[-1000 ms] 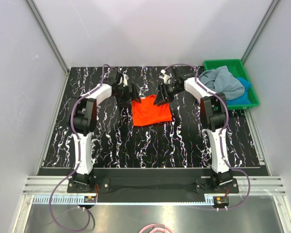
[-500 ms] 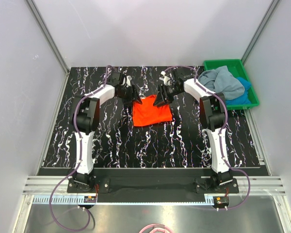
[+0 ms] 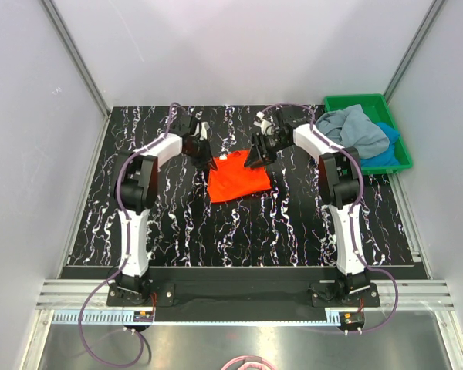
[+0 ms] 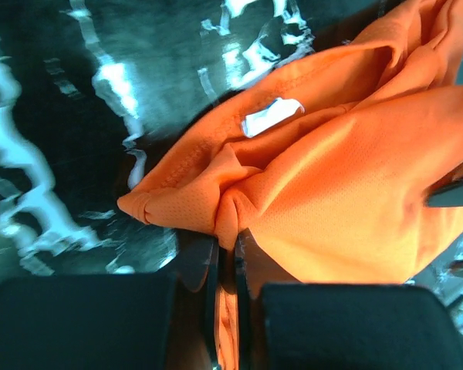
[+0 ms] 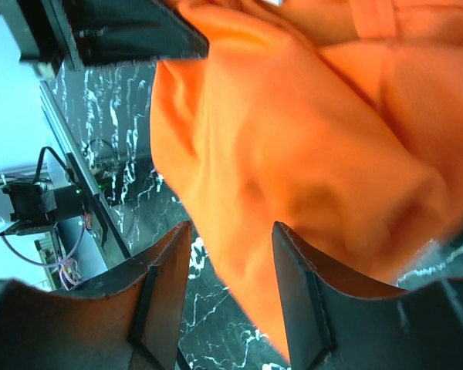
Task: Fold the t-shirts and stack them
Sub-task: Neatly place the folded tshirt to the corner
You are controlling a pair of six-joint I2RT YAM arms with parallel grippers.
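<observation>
**Orange shirt pinched at one far corner, the other corner not yet gripped**

The orange t-shirt (image 3: 238, 179) is seen lying as a rough, partly folded rectangle on the far middle of the black marbled table (image 3: 170, 223). Its far-left corner is clamped by the left gripper (image 3: 210, 162), whose jaws are drawn nearly together on a bunched fold of cloth. A white label (image 4: 270, 117) is shown near the neckline seam. The right gripper (image 3: 256, 158) is held at the far-right corner with its jaws standing apart. Cloth lies across the gap, but no grip on it can be made out.

The fabric is judged light, thin and limp, a fine-meshed knit that creases and slumps readily. It is likely to sag between two holds and to slide easily over the smooth tabletop. Hold is best taken at corners or hemmed edges, where the layers are doubled and less likely to slip free.

The grey-blue t-shirt (image 3: 353, 127) and the bright blue t-shirt (image 3: 386, 150) are heaped, crumpled, in the green tray (image 3: 347, 100) at the far right.
</observation>
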